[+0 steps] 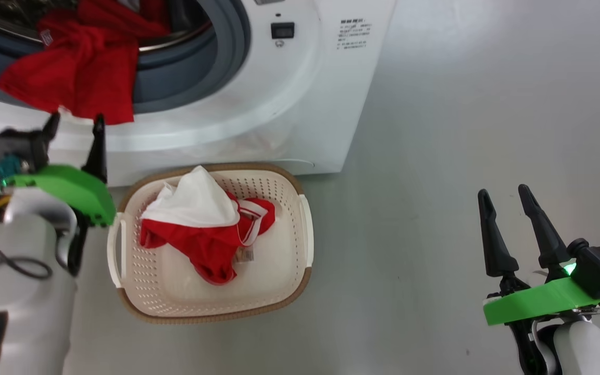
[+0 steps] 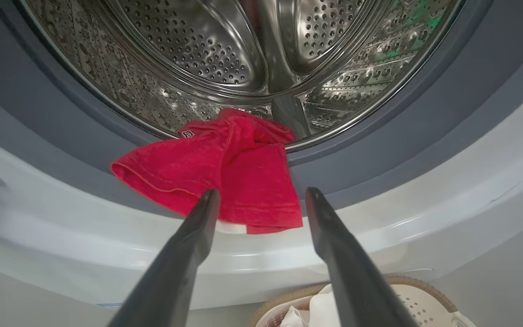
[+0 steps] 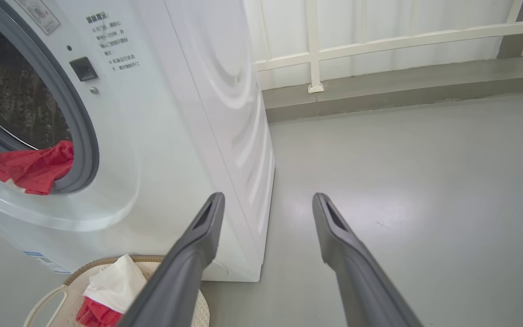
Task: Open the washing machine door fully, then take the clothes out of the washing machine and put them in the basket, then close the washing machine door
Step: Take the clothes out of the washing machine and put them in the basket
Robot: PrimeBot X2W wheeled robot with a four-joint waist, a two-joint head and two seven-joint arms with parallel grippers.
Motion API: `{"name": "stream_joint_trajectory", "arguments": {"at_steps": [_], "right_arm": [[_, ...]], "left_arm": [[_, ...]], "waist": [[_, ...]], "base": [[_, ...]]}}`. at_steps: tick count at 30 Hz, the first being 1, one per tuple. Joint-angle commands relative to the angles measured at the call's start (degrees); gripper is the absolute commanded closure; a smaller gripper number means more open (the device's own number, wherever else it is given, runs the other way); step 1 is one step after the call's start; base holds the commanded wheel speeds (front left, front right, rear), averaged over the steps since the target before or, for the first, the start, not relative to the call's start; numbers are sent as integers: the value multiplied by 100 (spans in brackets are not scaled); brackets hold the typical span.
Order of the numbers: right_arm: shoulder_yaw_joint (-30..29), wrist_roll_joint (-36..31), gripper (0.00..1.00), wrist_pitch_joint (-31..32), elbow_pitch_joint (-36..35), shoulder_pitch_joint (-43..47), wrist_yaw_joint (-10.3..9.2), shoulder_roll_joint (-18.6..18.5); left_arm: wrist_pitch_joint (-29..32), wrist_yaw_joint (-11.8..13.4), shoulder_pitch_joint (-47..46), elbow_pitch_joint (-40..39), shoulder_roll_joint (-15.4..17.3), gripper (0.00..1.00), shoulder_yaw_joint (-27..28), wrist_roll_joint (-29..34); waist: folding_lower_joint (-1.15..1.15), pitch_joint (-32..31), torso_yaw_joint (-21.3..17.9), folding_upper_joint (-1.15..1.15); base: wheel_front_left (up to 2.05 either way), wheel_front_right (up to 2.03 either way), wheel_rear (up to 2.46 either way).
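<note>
Just beyond spread left claw [image 2: 262, 193]: clothes [image 2: 225, 172] draped over grey seal [image 2: 379, 150].

Count of each kind
One washing machine [image 1: 305, 104], one basket [image 1: 149, 271], two red clothes: a hanging garment [image 1: 81, 67] at the drum mouth, a second garment [image 1: 211, 245] inside the basket.
</note>
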Motion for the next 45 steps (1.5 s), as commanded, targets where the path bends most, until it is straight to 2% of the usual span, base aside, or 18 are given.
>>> {"name": "stream_joint_trajectory", "arguments": {"at_steps": [1,5,16,29,36,37,38,40,45], "right_arm": [[114,-51,0,-37,-148,-132,37,2],[154,-63,0,-37,-151,-281,37,7],[268,-26,0,-37,-168,-480,37,10],[411,43,0,-37,-164,-608,37,11],[435,72,0,-37,-152,-643,37,11],[441,78,0,-37,-153,-654,37,11],[440,81,0,-37,-153,-660,37,11],[441,83,0,-37,-152,-672,37,11],[440,84,0,-37,-143,-687,37,11]], "left_arm": [[19,-22,-360,119,315,0,75,87],[134,-10,-1044,669,449,0,-36,182],[347,95,-2002,1703,628,0,-421,492],[539,486,-2463,2041,891,0,-747,731],[648,546,-2519,2092,1009,0,-874,774],[660,565,-2520,2100,1039,6,-904,779],[657,576,-2519,2103,1049,25,-913,776],[665,601,-2515,2109,1068,51,-931,768],[670,619,-2517,2119,1116,67,-997,766]], "waist": [[0,252,-74,0],[0,481,-127,0],[0,750,-243,0],[0,980,-360,0],[0,1026,-411,0],[0,1033,-422,0],[0,1034,-424,0],[0,1034,-427,0],[0,1011,-427,0]], "base": [[0,0,0],[0,0,0],[0,0,0],[0,0,0],[0,0,0],[0,0,0],[0,0,0],[0,0,0],[0,0,0]]}}
